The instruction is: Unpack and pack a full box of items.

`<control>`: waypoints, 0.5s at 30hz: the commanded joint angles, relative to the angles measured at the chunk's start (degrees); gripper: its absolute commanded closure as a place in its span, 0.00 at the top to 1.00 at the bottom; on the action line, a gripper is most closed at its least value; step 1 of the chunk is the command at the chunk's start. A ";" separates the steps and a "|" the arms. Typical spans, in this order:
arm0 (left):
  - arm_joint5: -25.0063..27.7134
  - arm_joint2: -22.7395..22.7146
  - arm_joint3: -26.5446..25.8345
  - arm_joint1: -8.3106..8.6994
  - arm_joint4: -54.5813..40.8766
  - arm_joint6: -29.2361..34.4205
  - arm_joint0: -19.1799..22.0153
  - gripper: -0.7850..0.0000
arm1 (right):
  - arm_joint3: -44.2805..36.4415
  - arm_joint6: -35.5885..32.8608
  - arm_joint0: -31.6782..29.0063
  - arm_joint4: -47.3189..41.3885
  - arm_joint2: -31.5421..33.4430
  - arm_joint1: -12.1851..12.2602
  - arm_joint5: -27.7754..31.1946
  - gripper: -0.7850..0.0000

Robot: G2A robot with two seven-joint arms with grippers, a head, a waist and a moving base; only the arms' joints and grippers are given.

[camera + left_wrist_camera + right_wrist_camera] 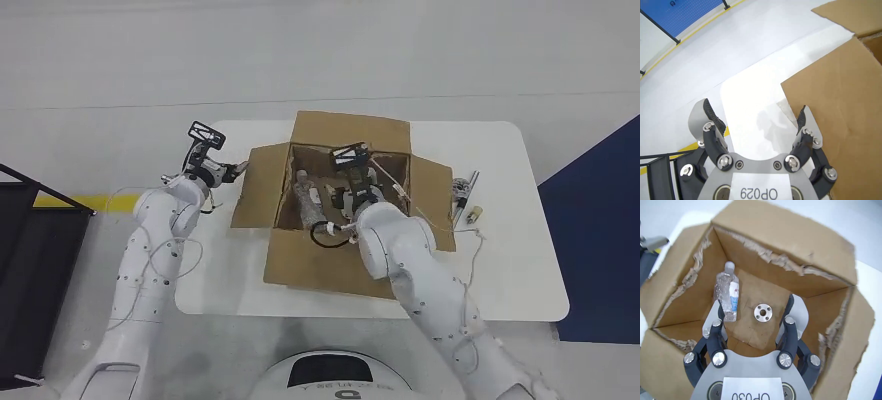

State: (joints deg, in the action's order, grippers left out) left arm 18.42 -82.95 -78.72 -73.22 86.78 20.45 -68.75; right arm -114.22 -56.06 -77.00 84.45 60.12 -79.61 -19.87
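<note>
The packing is looking partly done. The box (350,130) (783,228) (838,94) is standing open on the table (500,270) with its flaps folded out. A few small metal pieces (466,200) are lying on the table, well apart from both sets of fingers, on the right arm's side of the box. The right gripper (754,300) (352,160) is hanging over the open box, its fingers spread and gripping nothing. A water bottle (727,291) (308,200) is lying on the box floor just beside one fingertip. A round metal flange (762,312) is lying flat beneath the gap between the fingers. Those two, at least, are back in the box. The left gripper (755,104) (205,135) is hovering outside the box, fingers spread and empty too. One of its fingertips is sitting right by a flap edge, though I cannot tell whether it is touching. By my reckoning the emptying is done, and the repacking is under way.
</note>
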 commanded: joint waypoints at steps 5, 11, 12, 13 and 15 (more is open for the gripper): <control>-0.64 -0.76 -1.63 0.24 -1.12 -0.27 -0.89 1.00 | -11.17 8.45 -15.75 -14.28 21.27 1.90 4.78 1.00; -0.53 -0.09 -2.05 0.36 -1.03 -0.37 -1.35 1.00 | 2.13 1.74 -9.79 -26.97 27.63 2.63 14.64 0.95; -0.60 0.06 -2.12 0.37 -0.93 -0.40 -1.32 1.00 | 4.68 0.64 -7.68 -28.19 26.70 2.64 16.15 0.93; -0.65 0.18 -2.24 0.38 -1.00 -0.50 -1.35 1.00 | 7.11 0.19 -5.90 -29.40 25.94 2.60 16.95 0.90; -0.68 0.22 -2.44 0.43 -1.14 -0.56 -1.48 1.00 | 9.51 -0.64 -3.38 -30.66 23.96 2.53 18.32 0.80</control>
State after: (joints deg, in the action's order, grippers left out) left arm 17.76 -82.73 -81.06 -72.82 85.73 19.93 -70.15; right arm -106.03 -56.27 -81.83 54.54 85.20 -77.04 -2.25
